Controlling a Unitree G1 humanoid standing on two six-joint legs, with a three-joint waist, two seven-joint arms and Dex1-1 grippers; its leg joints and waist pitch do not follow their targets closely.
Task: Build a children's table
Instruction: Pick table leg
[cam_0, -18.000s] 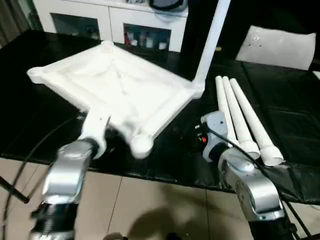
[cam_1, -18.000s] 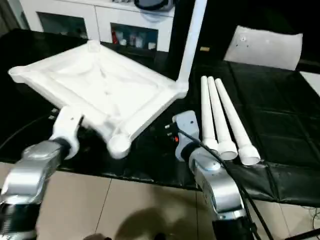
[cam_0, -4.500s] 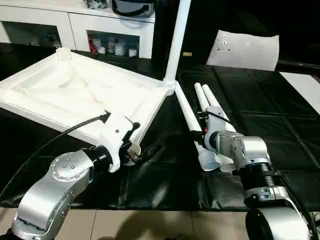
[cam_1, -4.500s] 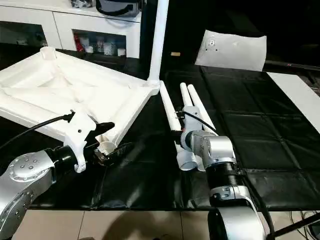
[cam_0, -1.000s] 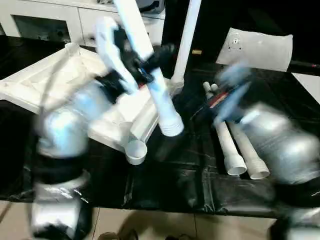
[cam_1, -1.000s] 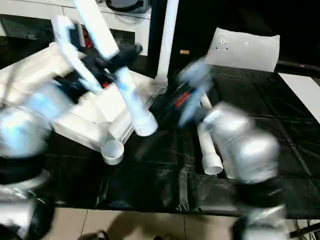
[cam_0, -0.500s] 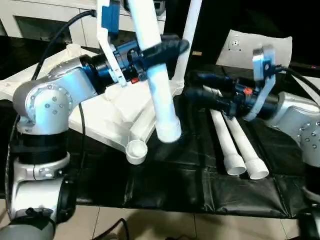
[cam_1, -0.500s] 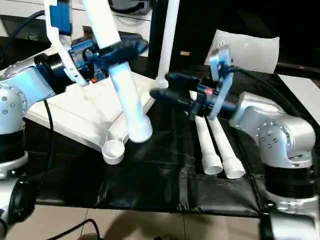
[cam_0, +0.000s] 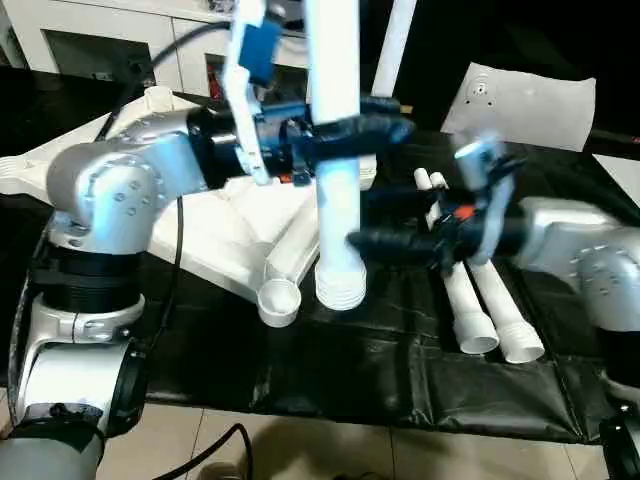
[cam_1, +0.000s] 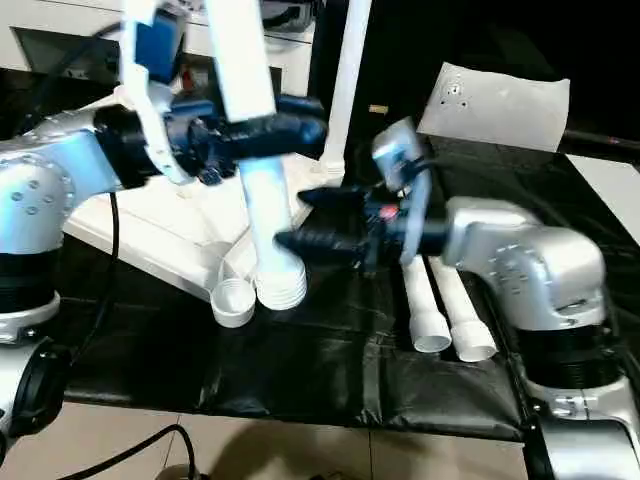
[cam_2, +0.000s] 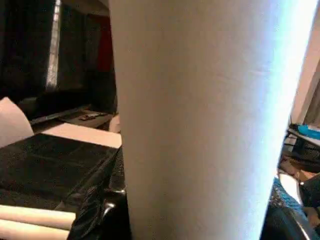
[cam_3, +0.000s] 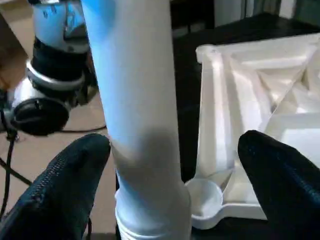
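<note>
Two black fingers of my left gripper (cam_0: 365, 130) clamp one white leg (cam_0: 337, 170), held near upright with its ribbed end just above the black mat (cam_0: 330, 370), beside the tabletop's (cam_0: 215, 225) near corner socket (cam_0: 278, 300). My right gripper (cam_0: 385, 220) stands wide open, fingers either side of that leg's lower part, not closed on it. Two loose legs (cam_0: 485, 300) lie on the mat to the right; another leg (cam_0: 395, 40) stands in the tabletop's right corner.

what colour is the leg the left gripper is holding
White; the leg in the left gripper shows best in the left eye view.
</note>
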